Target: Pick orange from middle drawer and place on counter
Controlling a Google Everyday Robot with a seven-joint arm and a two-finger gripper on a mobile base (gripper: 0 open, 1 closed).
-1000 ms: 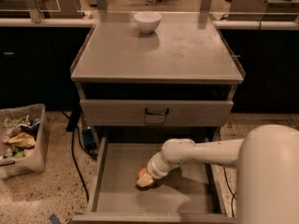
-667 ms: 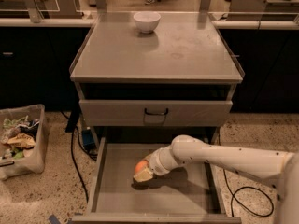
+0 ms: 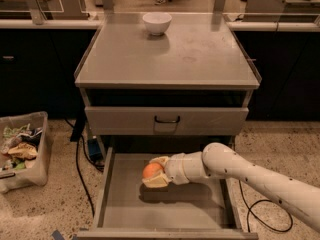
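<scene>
Grey middle drawer (image 3: pixel 165 210): end effector (image 3: pixel 151 173), clasping the orange (image 3: pixel 152 169), has risen off its floor.

The arm (image 3: pixel 260 176) reaches in from the lower right, wrist pointing left. Its gripper (image 3: pixel 152 173) sits inside the middle drawer (image 3: pixel 170 211), pale fingers (image 3: pixel 156 183) clasped above and below the orange (image 3: pixel 151 169).

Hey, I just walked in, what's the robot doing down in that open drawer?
The robot's arm reaches into the open middle drawer. Its gripper is closed on the orange, with a finger on either side of it, inside the drawer. The orange is not yet on the counter, where a white bowl stands near the back edge. The upper drawer is shut.
</scene>
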